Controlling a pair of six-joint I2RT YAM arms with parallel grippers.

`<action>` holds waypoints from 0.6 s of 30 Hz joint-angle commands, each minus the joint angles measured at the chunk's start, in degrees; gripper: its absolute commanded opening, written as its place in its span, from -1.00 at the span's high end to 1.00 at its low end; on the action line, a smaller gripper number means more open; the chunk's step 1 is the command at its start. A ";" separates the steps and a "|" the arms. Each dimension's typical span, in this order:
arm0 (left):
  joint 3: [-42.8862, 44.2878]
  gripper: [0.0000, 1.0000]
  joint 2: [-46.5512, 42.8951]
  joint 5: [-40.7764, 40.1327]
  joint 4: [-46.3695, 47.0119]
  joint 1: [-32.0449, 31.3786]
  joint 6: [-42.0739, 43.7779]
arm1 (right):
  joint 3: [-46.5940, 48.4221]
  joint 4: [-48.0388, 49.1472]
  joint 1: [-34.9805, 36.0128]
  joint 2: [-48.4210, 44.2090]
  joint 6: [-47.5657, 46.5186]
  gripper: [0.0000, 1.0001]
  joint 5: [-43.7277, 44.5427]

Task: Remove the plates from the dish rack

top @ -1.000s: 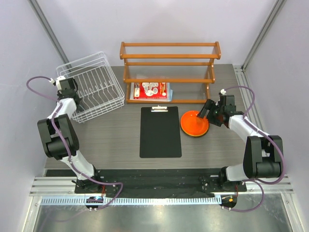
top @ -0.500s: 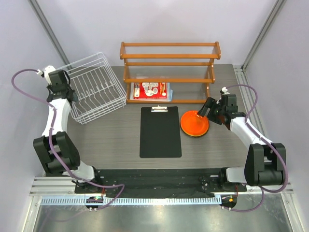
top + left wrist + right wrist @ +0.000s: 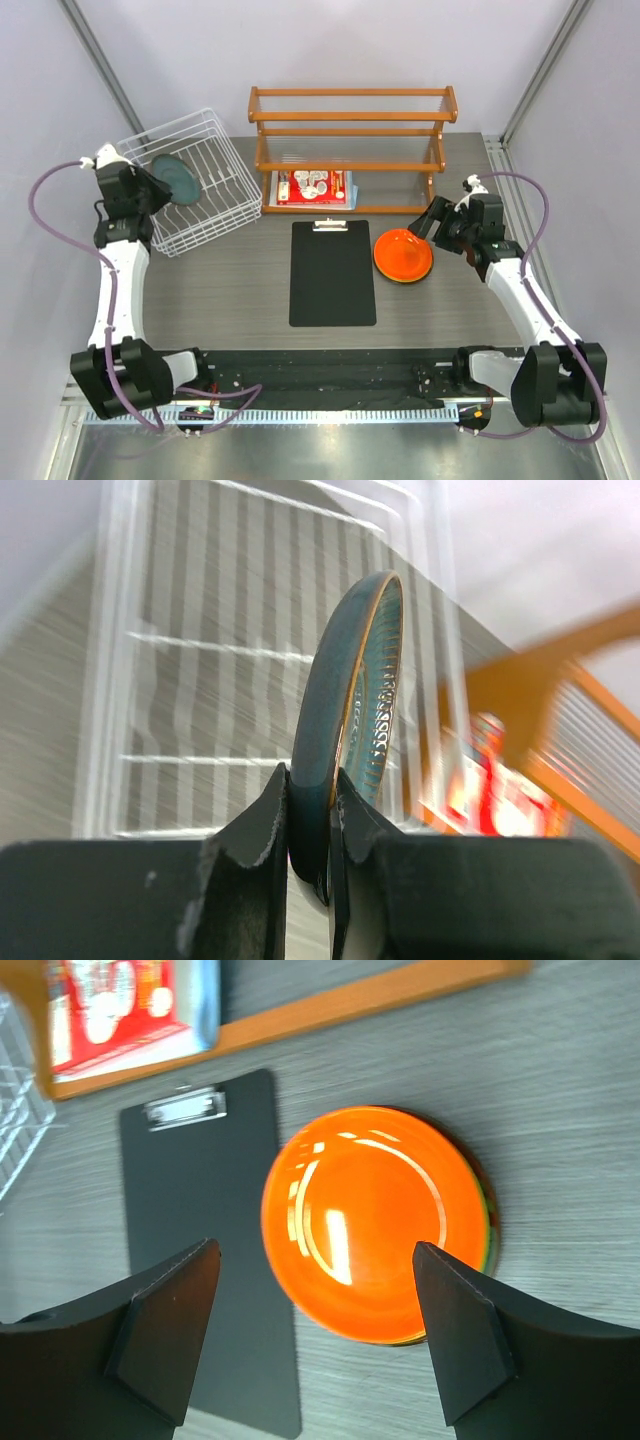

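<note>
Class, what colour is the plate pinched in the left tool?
The plate is teal blue; left wrist view shows it best.

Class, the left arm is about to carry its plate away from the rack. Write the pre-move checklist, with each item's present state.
1. Left gripper grip on teal plate: jaws pinch its rim, ok.
2. Teal plate free of dish rack tines: cannot tell.
3. Right gripper free of orange plate: jaws open above it, ok.
4. Landing spot on orange plate, beside clipboard: right gripper hangs over it, not ok.
</note>
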 commanded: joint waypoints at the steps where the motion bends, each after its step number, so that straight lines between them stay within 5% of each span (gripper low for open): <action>1: -4.63 1.00 -3.87 12.42 8.11 -3.92 -6.21 | 1.76 0.01 1.01 -2.89 -0.08 -0.68 -5.36; 5: -10.69 1.00 -5.63 20.33 15.75 -8.31 -12.70 | 1.93 1.15 2.67 -2.72 0.80 -0.68 -9.40; 11: -17.98 1.00 -8.36 19.20 21.90 -22.98 -17.11 | 1.14 4.40 6.71 -2.37 2.91 -0.69 -10.98; 18: -26.69 1.00 -7.75 19.81 33.67 -32.14 -23.96 | -1.93 13.45 9.71 0.79 8.00 -0.69 -16.61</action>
